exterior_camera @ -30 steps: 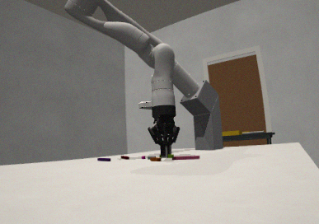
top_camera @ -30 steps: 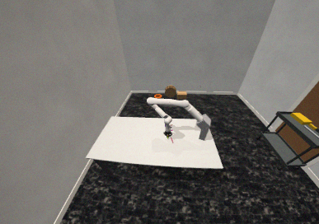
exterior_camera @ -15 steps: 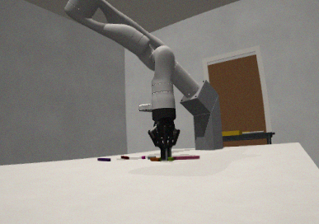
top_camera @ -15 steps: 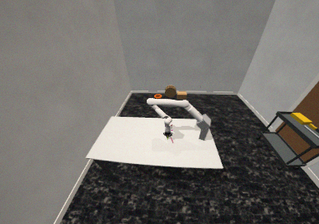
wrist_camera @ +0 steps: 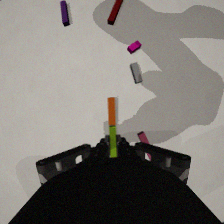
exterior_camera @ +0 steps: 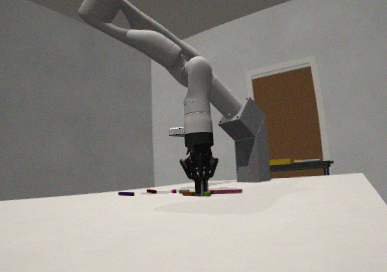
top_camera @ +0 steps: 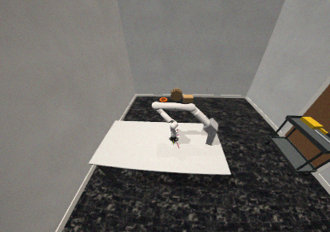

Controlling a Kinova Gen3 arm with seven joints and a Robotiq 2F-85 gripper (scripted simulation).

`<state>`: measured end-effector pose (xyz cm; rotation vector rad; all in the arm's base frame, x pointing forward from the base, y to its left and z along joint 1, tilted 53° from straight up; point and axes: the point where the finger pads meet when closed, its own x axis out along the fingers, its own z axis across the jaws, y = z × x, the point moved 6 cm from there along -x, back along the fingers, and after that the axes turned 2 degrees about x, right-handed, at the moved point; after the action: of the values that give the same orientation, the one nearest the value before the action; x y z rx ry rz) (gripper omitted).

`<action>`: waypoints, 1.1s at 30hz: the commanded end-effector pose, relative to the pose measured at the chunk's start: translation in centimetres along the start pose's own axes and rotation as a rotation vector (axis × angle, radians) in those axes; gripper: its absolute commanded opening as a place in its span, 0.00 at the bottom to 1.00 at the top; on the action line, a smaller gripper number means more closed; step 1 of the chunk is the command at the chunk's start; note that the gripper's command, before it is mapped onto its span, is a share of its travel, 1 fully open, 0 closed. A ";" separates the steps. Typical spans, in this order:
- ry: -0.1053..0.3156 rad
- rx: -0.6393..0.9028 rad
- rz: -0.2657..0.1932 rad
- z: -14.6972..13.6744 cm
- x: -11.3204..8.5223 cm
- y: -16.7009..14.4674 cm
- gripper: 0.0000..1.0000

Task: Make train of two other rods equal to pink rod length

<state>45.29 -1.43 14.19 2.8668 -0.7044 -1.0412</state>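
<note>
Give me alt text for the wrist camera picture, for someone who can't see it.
Seen from the wrist, the gripper is shut on a lime rod lying end to end with an orange rod in one straight line on the white table. Farther off lie a grey rod, magenta rod, red rod and purple rod; a pink rod peeks out beside the gripper.

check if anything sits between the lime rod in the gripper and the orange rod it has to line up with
Nothing visible does. The gripper is shut on the lime rod, whose far end already meets the orange rod in one line. The grey rod lies beyond, off to the side.
</note>
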 end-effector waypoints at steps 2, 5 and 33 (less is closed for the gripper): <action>0.001 0.000 -0.001 0.0 0.0 0.0 0.05; 0.001 0.000 -0.001 0.0 0.0 0.0 0.05; 0.001 0.000 -0.001 0.0 0.0 0.0 0.16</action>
<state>45.29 -1.43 14.18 2.8667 -0.7044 -1.0413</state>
